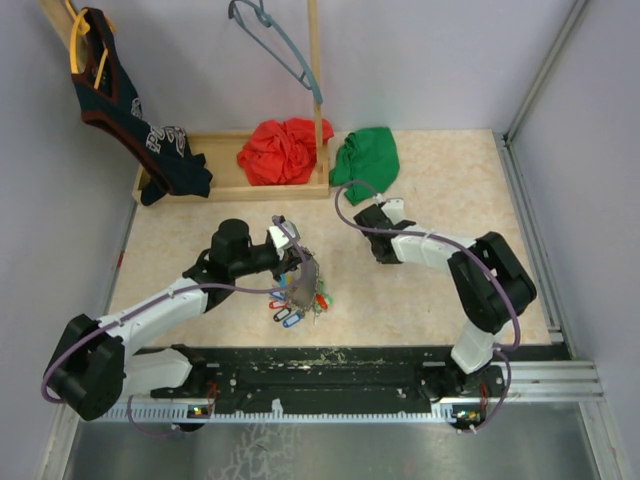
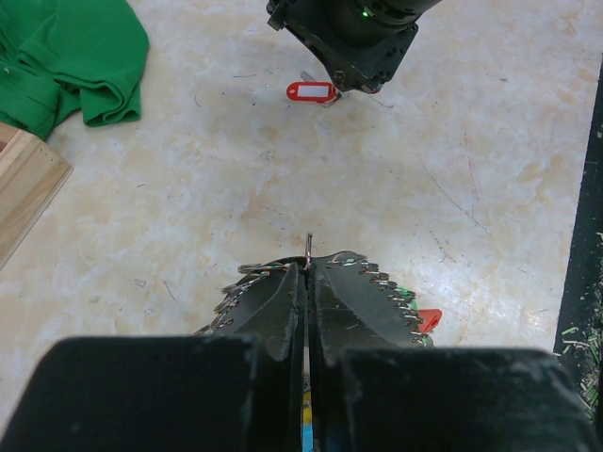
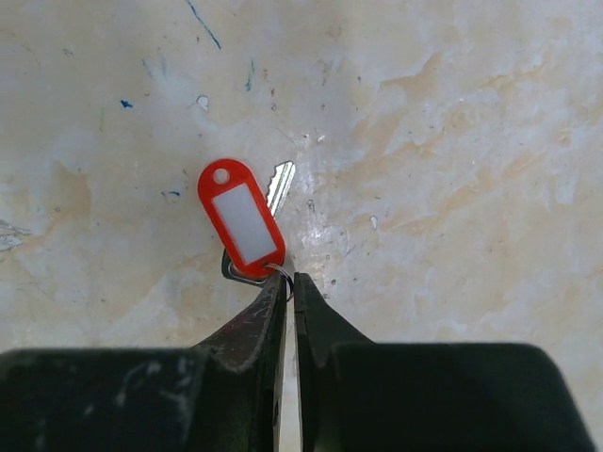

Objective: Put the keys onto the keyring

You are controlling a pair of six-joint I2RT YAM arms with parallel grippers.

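Right wrist: right gripper [image 3: 287,282] pinches the ring of a red-tagged key [image 3: 242,218] (flat on the table [image 3: 452,141]); left wrist: left gripper [image 2: 308,268], pressed together, nips the keyring [image 2: 309,243].

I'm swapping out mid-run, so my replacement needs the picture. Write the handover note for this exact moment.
Left end effector: shut on the keyring, with the other tagged keys bunched beneath it.
Right end effector: shut on the small ring of the red-tagged key, apart from the keyring.
Done: several keys seem threaded on.
To do: carry the red-tagged key over and thread it on.
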